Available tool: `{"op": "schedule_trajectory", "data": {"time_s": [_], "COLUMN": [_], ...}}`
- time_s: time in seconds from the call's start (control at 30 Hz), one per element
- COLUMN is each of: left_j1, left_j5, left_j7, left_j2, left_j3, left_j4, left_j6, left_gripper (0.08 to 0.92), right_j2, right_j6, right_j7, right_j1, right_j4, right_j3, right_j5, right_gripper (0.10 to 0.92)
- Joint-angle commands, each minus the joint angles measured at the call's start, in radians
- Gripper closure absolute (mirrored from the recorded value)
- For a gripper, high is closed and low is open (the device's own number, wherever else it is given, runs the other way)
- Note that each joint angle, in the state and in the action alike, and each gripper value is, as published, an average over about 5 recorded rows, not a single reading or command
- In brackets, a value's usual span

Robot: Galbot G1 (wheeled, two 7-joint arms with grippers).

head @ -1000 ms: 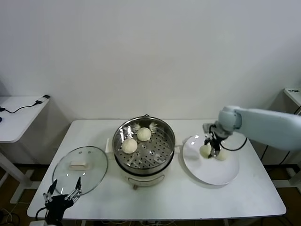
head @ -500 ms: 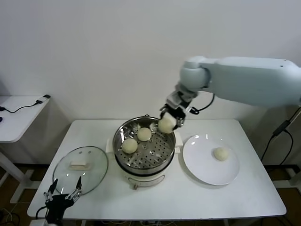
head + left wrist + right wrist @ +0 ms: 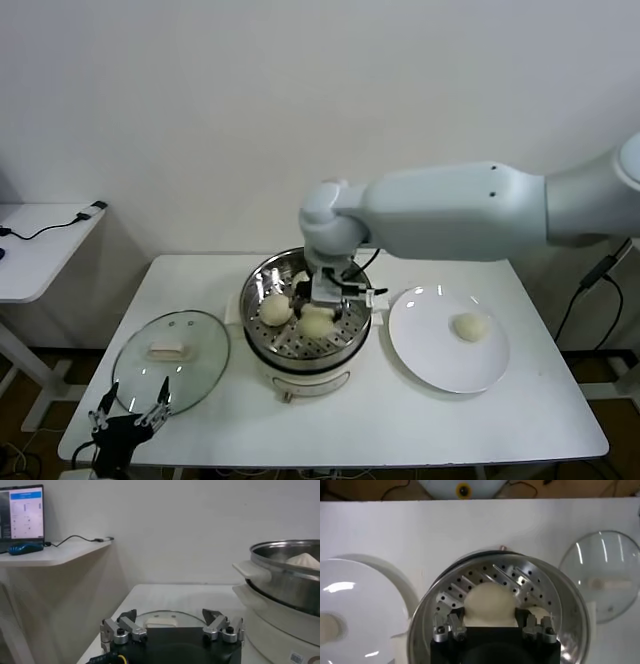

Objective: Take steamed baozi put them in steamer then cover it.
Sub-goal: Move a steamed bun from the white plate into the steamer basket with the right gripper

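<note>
My right gripper (image 3: 318, 312) reaches down into the steamer (image 3: 352, 275), a shiny steel pot on a cream base, and is shut on a cream-white baozi (image 3: 490, 602) just above the perforated tray (image 3: 520, 582). A second baozi (image 3: 275, 308) lies on the tray to its left, and a third peeks out behind the gripper (image 3: 299, 279). One more baozi (image 3: 470, 326) rests on the white plate (image 3: 440, 370). The glass cover (image 3: 171, 358) lies flat on the table left of the steamer. My left gripper (image 3: 130, 408) is parked open at the table's front left corner, short of the cover (image 3: 160, 621).
The plate sits right of the steamer. A white side table (image 3: 40, 245) with a cable stands to the far left. The steamer's side handle (image 3: 250, 570) juts toward the cover. The table's front edge (image 3: 400, 455) runs below the pot.
My right arm lifted a baozi off the plate, carried it leftward over the steamer and lowered it toward the tray. One baozi is left on the plate. The left arm stayed put.
</note>
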Motion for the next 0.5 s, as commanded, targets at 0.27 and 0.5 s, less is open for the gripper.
{"op": "schedule_trajectory", "data": {"time_s": [0.27, 0.5], "left_j1": [0.004, 0.003], "left_j5": [-0.006, -0.007], "left_j7": [-0.001, -0.002], "left_j2": [-0.001, -0.001], "left_j3": [-0.002, -0.001], "left_j4": [-0.002, -0.003], "left_j6": [-0.004, -0.007], "left_gripper": [0.177, 0.177], "right_j2": [0.062, 0.023], "right_j6": [0.006, 0.005], "right_j7": [0.075, 0.077], "right_j1": [-0.149, -0.097], "right_j4": [-0.058, -0.084], "right_j3": [0.003, 0.035], "right_j5": [-0.164, -0.061], "right_gripper": [0.319, 0.206]}}
